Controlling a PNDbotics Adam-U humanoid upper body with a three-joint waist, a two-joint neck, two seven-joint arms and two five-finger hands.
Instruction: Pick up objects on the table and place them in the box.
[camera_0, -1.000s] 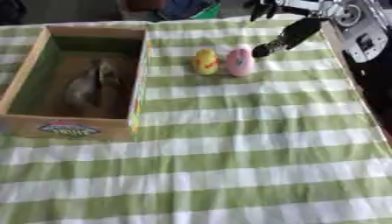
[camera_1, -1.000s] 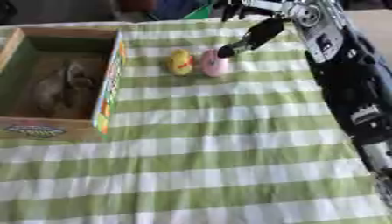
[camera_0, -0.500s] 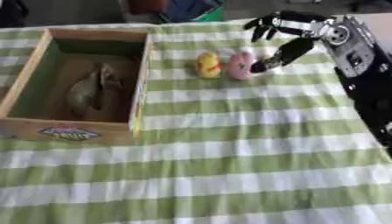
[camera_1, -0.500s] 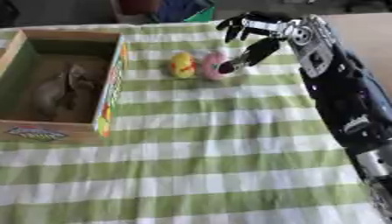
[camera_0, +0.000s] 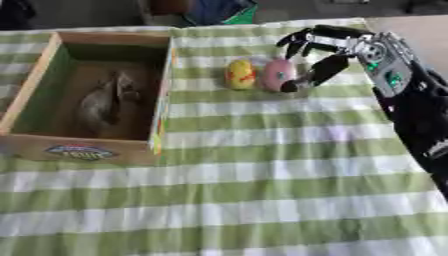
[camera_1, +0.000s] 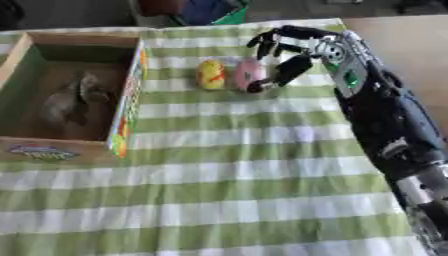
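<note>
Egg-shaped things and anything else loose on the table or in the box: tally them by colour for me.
Yellow egg-shaped object: 1, on the cloth
Pink egg-shaped object: 1, beside it, next to the right hand
Grey-brown lumpy object: 1, inside the wooden box
Total: 3

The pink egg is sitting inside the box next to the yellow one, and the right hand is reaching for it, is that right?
Not quite. The pink egg sits on the tablecloth, outside the box, beside the yellow egg, as the left eye view shows. The right hand is indeed at it.

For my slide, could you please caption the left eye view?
Right hand open beside pink egg and yellow egg; box left.
</note>
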